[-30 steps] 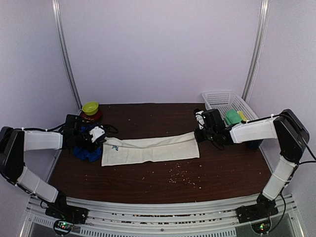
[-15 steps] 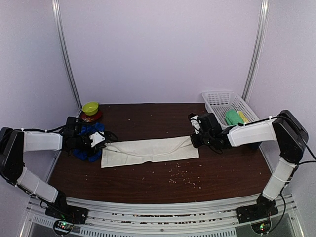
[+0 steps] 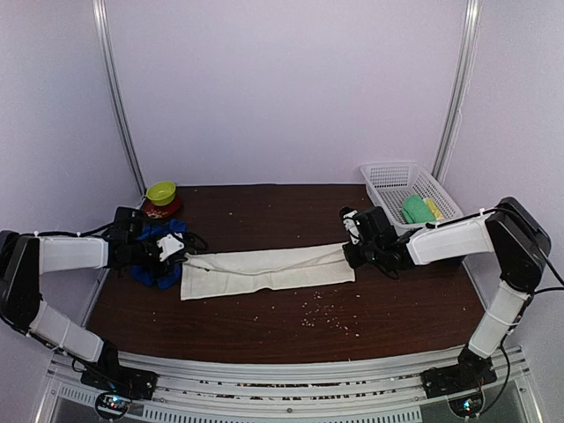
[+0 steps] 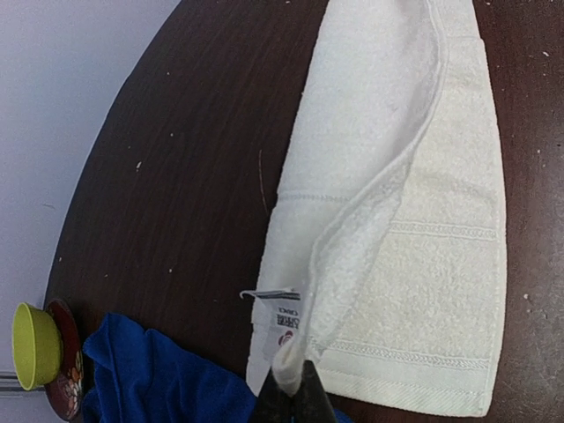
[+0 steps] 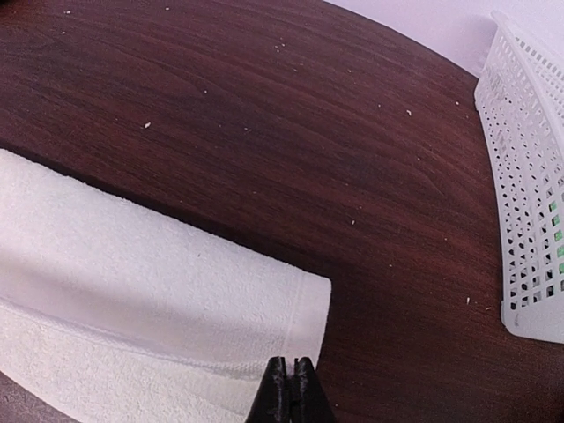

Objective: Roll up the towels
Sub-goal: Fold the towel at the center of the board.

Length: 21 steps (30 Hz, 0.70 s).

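white towel (image 3: 264,269) is lying stretched out just left of the basket (image 3: 384,171) | right gripper (image 3: 351,253) is pinching its basket-side end, jaws clamped | left gripper (image 3: 174,254) is pinching its far end likewise | blue towel (image 3: 152,271) is lying bunched farthest from the basket

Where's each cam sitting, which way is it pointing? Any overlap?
Top external: above and behind the arm bases, looking down across the table to the back wall; both arms show, left gripper and right gripper at the ends of the white towel.
Left wrist: looks down past its closed fingertips at the towel's label end, blue towel, green bowl.
Right wrist: looks down past its closed fingertips at the towel's other end and the basket.
Shared: all three see the white towel.
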Each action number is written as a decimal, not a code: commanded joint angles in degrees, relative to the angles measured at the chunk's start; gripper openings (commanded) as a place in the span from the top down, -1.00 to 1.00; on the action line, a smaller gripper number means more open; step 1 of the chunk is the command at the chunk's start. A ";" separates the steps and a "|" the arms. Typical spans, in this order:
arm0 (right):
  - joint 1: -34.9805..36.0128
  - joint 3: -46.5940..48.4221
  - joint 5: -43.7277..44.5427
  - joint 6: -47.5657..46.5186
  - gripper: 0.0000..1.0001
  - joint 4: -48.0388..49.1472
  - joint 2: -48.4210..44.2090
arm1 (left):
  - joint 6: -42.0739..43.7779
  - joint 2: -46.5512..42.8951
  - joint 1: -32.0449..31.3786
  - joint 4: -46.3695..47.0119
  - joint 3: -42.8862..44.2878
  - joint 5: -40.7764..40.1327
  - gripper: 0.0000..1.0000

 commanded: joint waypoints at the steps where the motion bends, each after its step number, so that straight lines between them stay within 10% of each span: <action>1: 0.21 -1.30 0.93 0.33 1.00 -0.20 -3.08 | 0.25 -2.65 1.47 -0.37 -0.56 3.36 1.00; 21: 0.58 -1.79 -1.62 -0.41 1.00 -3.70 -1.40 | 9.31 -4.09 1.99 -7.00 -2.48 4.08 1.00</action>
